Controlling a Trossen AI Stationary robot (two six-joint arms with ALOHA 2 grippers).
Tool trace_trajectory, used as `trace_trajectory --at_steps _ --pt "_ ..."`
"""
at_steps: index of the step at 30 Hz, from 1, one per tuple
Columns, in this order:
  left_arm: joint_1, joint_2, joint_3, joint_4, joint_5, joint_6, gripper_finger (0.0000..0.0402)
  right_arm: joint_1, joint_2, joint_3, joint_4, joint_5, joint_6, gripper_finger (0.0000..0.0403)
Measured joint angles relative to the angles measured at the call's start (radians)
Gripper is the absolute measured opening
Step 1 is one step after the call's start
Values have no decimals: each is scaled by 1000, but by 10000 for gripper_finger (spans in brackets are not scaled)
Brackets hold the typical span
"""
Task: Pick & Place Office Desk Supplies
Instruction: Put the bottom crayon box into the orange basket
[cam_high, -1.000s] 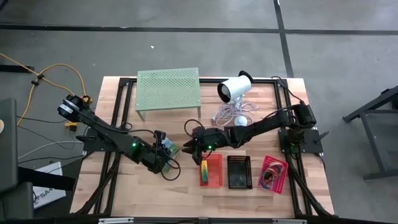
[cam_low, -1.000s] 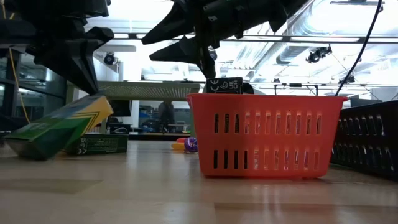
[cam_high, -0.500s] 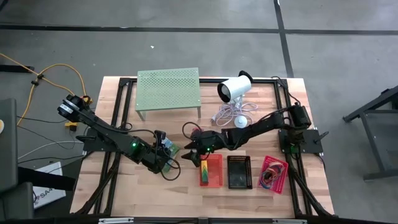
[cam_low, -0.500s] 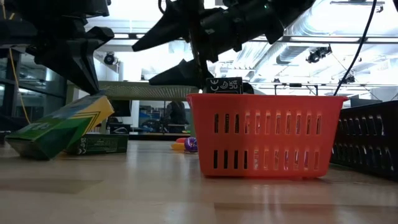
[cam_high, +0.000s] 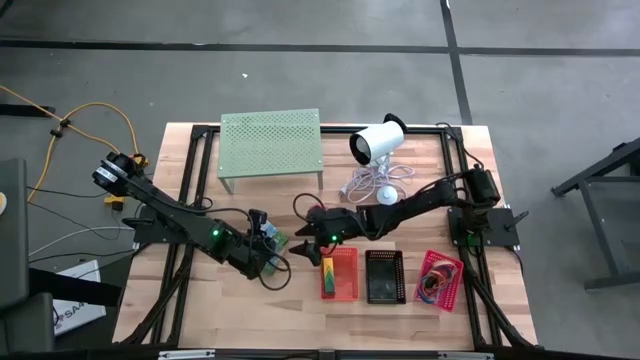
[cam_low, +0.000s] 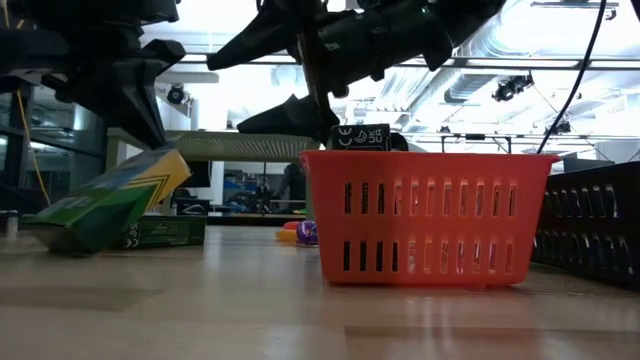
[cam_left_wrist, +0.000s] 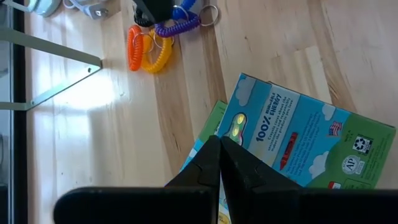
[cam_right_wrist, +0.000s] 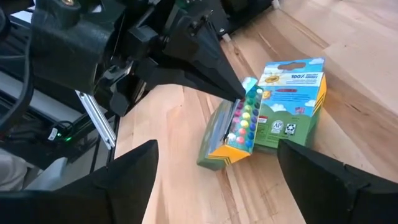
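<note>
Two flat green packs lie left of the red basket (cam_high: 341, 273). One pack (cam_right_wrist: 292, 102) lies flat. The other, the crayon pack (cam_right_wrist: 239, 127), stands tilted with one long edge on the table (cam_low: 95, 205). My left gripper (cam_left_wrist: 219, 142) is shut, its tips at that pack's raised edge. My right gripper (cam_high: 298, 238) hovers open above the table between the packs and the red basket, pointing toward the packs (cam_right_wrist: 230, 180). Coiled loops, orange, yellow and purple (cam_left_wrist: 155, 40), lie on the wood beyond the packs. The red basket holds another pack (cam_high: 328, 279). My left gripper has its shut fingertips on the crayon pack's raised upper edge (cam_right_wrist: 244, 94), coming down at a slant from the table's left. The pack stays tilted under them, its lower edge on the table beside the flat pack. Whether a thin flap sits between the tips, I cannot tell.
A black basket (cam_high: 385, 276) and a pink basket (cam_high: 441, 279) with rubber bands stand right of the red one. A pale-green perforated stand (cam_high: 270, 146) and a white cylinder device with its cable (cam_high: 377, 143) occupy the far side. Bare wood lies along the near edge.
My right gripper has opened wider while hovering beside the red basket, and it has rolled a little. The left gripper has kept still on the tilted pack.
</note>
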Motion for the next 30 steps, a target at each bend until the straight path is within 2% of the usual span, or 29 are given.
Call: trace_trajectory --at_steps 20,30 --pt "0 0 0 21 -32 -24 0 -25 0 0 -14 21 0 298" --pt "0 0 0 24 -96 -51 0 -26 0 0 -36 19 0 298"
